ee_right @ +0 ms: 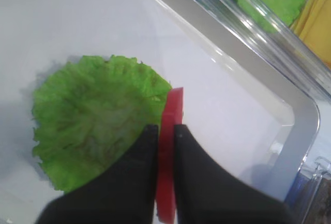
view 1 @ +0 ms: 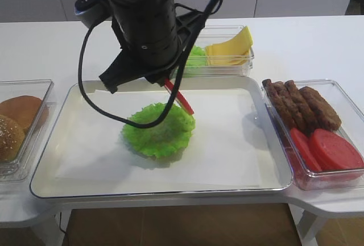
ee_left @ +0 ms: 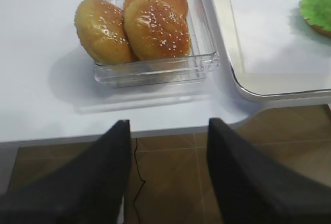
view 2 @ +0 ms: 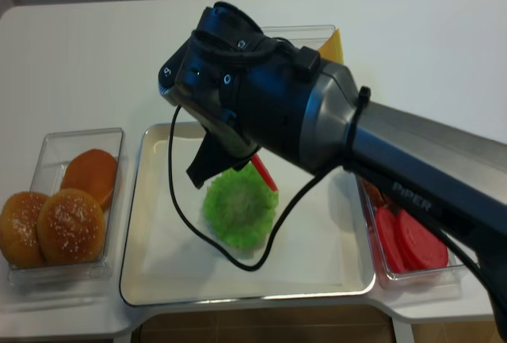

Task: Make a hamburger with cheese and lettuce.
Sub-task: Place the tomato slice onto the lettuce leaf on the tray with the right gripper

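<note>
The hamburger (view 1: 159,130) is a ruffled green leaf stack on the paper-lined tray (view 1: 239,184); it also shows in the right wrist view (ee_right: 93,131), the realsense view (view 2: 238,207) and the left wrist view (ee_left: 318,6). My right gripper (ee_right: 165,129) is shut on a red tomato slice (ee_right: 173,107), held on edge just above the leaf's far right rim (view 1: 180,96). Cheese (view 1: 230,47) and spare lettuce (view 1: 196,55) lie in a clear box behind the tray. My left gripper (ee_left: 168,125) is open and empty, below the table's front edge.
A clear box of sesame buns (ee_left: 139,22) stands left of the tray (view 1: 17,124). A clear box at the right holds brown patties (view 1: 301,107) and red tomato slices (view 1: 327,149). The right arm's bulk (view 2: 269,97) hides the tray's back middle.
</note>
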Controlling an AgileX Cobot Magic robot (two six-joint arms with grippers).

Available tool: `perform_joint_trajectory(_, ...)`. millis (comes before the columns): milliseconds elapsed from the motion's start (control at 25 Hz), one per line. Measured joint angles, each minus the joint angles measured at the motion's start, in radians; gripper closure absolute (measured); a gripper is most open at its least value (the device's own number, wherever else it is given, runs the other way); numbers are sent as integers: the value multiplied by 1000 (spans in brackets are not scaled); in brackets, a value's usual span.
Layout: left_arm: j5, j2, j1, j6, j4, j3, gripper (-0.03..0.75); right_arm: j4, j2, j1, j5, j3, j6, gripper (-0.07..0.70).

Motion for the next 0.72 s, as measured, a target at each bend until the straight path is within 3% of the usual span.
perform_joint_trajectory(720, 0, 0, 0, 0, 0, 0, 358, 9, 48, 0, -29, -2, -4, 580)
